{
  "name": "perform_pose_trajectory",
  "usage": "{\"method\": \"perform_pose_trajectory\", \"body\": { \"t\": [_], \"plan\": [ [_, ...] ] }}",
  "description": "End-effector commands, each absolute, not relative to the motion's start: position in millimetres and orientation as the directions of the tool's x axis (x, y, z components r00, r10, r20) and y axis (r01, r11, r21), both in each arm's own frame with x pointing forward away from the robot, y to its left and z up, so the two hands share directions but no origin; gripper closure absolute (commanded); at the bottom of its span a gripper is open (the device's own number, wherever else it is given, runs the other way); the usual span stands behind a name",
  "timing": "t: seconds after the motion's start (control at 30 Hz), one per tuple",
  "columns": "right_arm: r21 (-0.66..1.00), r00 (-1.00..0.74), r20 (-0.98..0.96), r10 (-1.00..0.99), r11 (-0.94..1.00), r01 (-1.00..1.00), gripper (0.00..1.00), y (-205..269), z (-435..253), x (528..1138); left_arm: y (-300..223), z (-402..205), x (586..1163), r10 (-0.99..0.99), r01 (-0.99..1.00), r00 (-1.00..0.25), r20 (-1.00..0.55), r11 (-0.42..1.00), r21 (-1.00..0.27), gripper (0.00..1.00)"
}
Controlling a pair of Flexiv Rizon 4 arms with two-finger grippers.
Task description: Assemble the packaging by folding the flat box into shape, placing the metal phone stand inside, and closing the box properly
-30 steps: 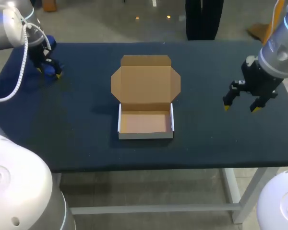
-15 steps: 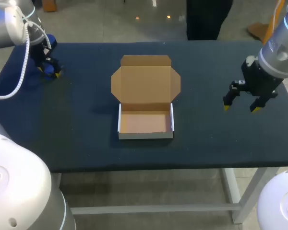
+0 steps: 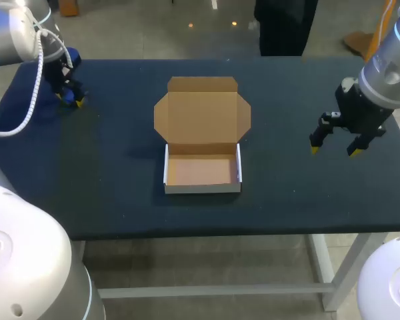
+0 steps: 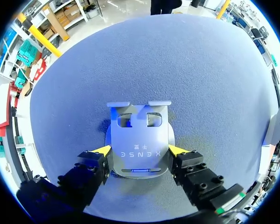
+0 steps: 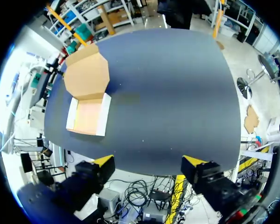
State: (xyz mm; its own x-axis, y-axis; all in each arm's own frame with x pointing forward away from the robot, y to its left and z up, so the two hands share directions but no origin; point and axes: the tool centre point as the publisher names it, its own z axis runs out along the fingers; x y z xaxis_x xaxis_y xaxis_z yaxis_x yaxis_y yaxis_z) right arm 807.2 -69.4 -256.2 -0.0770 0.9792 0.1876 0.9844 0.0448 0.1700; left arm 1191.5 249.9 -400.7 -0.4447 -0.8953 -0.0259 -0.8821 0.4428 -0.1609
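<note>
The head camera is fixed high behind the robot and looks down on the whole table [image 3: 120,193] from a distance, with the box [image 3: 202,133] at its middle. The left wrist camera hangs close over the far left corner, facing down along the left gripper [image 4: 140,150] onto the phone stand [image 4: 139,126]. The right wrist camera sits higher at the right side, facing past the right gripper [image 5: 148,161] across the table, and shares the box with the head view.

An open cardboard box [image 3: 202,170] is seen on the dark blue table [image 3: 107,173], well apart between left gripper [image 3: 71,97] and right gripper [image 3: 333,151].
</note>
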Motion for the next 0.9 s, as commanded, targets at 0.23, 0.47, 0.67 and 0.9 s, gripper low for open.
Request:
{"method": "perform_pose_trajectory", "body": {
  "t": [0.23, 0.47, 0.67, 0.9],
  "plan": [
    [0.166, -0.077, 0.187, 0.979, 0.046, 0.985, 0.0, -70, -254, 807, 252, -394, 1186, -0.905, -0.888, -0.425, -0.02, 0.421, -0.185, 1.0],
    [0.166, -0.077, 0.187, 0.979, 0.046, 0.985, 0.0, -70, -254, 807, 252, -382, 1179, -0.915, -0.892, -0.403, -0.023, 0.398, -0.212, 1.0],
    [0.166, -0.077, 0.187, 0.979, 0.046, 0.985, 0.0, -70, -254, 807, 255, -369, 1169, -0.928, -0.901, -0.372, -0.025, 0.368, -0.229, 1.0],
    [0.166, -0.077, 0.187, 0.979, 0.046, 0.985, 0.0, -70, -254, 807, 258, -353, 1146, -0.939, -0.91, -0.342, -0.027, 0.339, -0.239, 1.0]
  ]
}}
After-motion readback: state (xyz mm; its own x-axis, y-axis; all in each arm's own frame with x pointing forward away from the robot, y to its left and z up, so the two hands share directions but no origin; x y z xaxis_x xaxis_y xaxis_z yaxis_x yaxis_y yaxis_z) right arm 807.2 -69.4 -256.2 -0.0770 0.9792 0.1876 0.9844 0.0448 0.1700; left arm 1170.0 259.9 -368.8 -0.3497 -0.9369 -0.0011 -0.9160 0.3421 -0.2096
